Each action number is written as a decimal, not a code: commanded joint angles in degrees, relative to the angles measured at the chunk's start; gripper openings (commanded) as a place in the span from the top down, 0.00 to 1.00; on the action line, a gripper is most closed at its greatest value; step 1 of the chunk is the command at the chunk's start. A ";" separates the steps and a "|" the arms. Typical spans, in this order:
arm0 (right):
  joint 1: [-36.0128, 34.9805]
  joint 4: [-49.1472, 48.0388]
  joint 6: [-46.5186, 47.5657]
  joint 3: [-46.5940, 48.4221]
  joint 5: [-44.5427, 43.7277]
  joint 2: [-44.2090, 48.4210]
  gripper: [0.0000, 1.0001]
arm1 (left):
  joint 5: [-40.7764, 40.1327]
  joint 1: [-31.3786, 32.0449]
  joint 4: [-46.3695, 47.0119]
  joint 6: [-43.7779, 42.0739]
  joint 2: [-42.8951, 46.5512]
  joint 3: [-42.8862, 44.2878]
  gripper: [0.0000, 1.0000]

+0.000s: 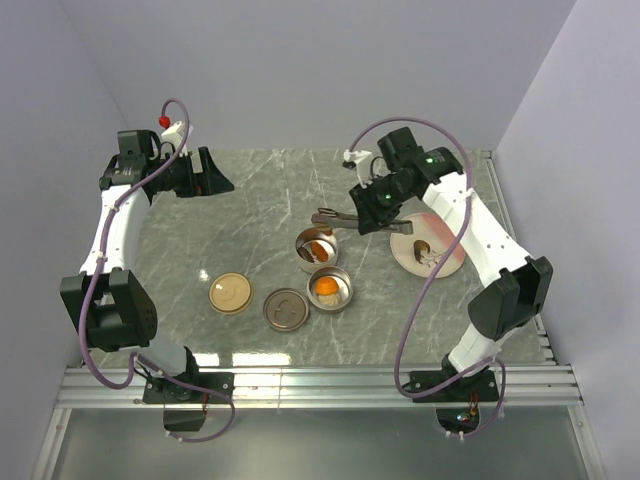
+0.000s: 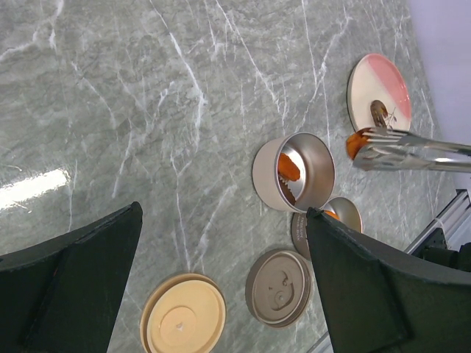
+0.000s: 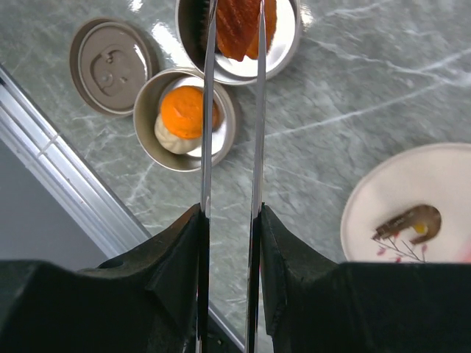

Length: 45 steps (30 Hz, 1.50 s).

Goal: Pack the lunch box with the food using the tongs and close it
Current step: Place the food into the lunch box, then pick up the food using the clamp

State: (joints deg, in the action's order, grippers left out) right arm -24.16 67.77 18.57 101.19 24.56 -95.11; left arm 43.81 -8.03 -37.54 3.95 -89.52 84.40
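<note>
The right gripper (image 3: 229, 220) is clamped on the long, thin silver metal tongs (image 2: 419, 153), its black fingers (image 3: 175, 254) squeezing the two slim arms toward each other. A reddish-brown ridged food piece (image 2: 355, 143) is pinched between the tongs' tips (from the right wrist it lines up over the upper tin). That round silver metal tin (image 1: 316, 248) stands near the middle of the grey marble table (image 1: 250, 210) and holds reddish-orange pieces (image 2: 288, 168). Just beside it at 5 o'clock is a second round metal tin (image 1: 329, 288), with an orange chunk (image 3: 184, 110) and a pale round piece (image 3: 169, 137) inside. At 3 o'clock from the tins lies the pale pink round plate (image 2: 383, 77), bearing a brown shrimp-like bit (image 3: 408, 220). A brown round lid (image 1: 285, 309) lies just beside the second tin at 8 o'clock. A beige round lid (image 1: 229, 293) lies further out at 9 o'clock. The left gripper (image 2: 224, 213) hovers toward the table's 10 o'clock corner, fingers spread wide, holding nothing.
</note>
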 commanded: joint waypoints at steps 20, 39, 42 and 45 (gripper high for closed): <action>-5.72 -5.45 -5.91 -3.19 -4.26 -2.27 0.42 | 1.63 0.12 0.63 -0.25 0.22 0.76 0.01; 21.25 1.66 8.75 -15.57 -6.62 12.23 0.46 | 2.24 0.21 0.36 0.18 1.27 1.82 0.01; 26.70 2.11 13.33 -18.91 -8.20 13.98 0.46 | 2.51 0.21 0.36 0.27 1.27 1.73 0.01; 29.78 2.63 14.31 -20.50 -10.93 14.52 0.47 | 2.24 0.12 -0.08 0.01 1.45 2.08 0.01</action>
State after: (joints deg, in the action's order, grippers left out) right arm 3.36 68.79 28.18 81.41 16.43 -83.15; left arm 44.58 -8.05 -38.41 3.92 -89.62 84.31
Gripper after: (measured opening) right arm 0.541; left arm 0.994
